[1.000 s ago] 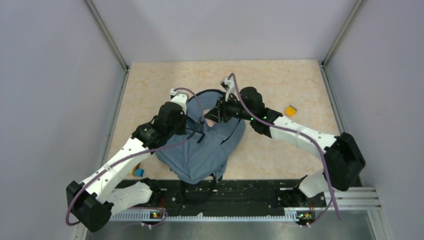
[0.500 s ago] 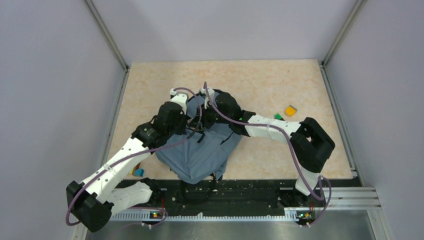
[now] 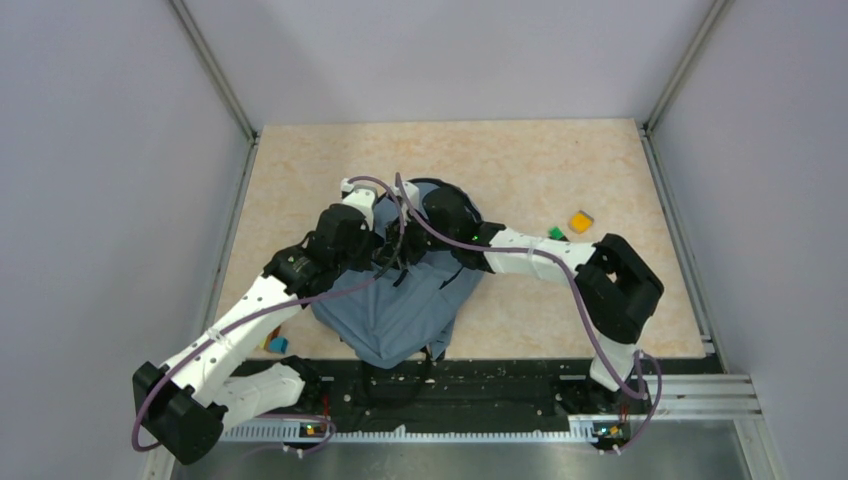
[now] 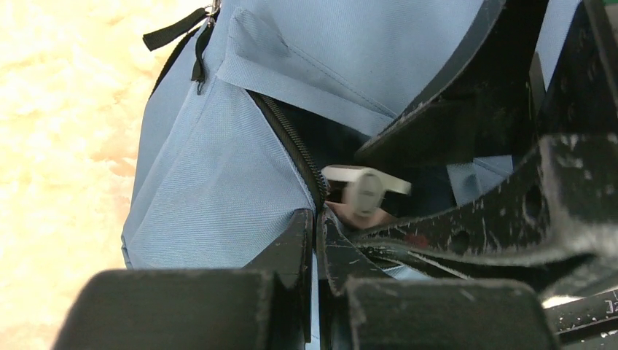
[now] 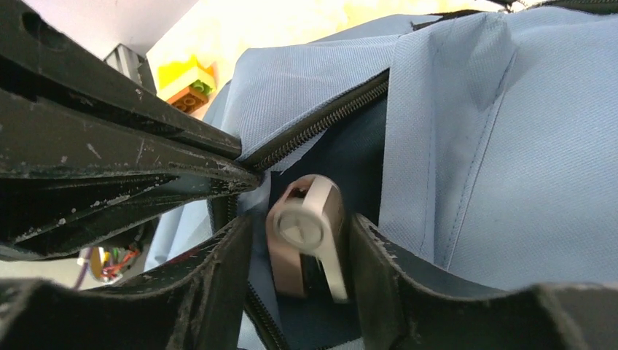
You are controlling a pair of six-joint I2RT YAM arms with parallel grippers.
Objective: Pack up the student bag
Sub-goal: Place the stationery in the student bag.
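Fabric at the zipper edge of the student bag [image 4: 211,168] is pinched between the pressed-together jaws of the left gripper [image 4: 315,219], and the bag's mouth stands open beside it. The right gripper [image 5: 299,222] reaches into that mouth, jaws spread, with a small pink-and-white item [image 5: 306,233] between them and a gap on one side. The bag lies on a beige table [image 3: 520,160] ringed by grey walls [image 3: 450,60]; an orange block [image 3: 580,221] sits well apart.

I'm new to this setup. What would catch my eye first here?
The grey-blue student bag lies mid-table under both arms. The left gripper pinches its zipper edge, while a small pinkish-brown object with a white cap sits in the opening between the fingers of the right gripper.
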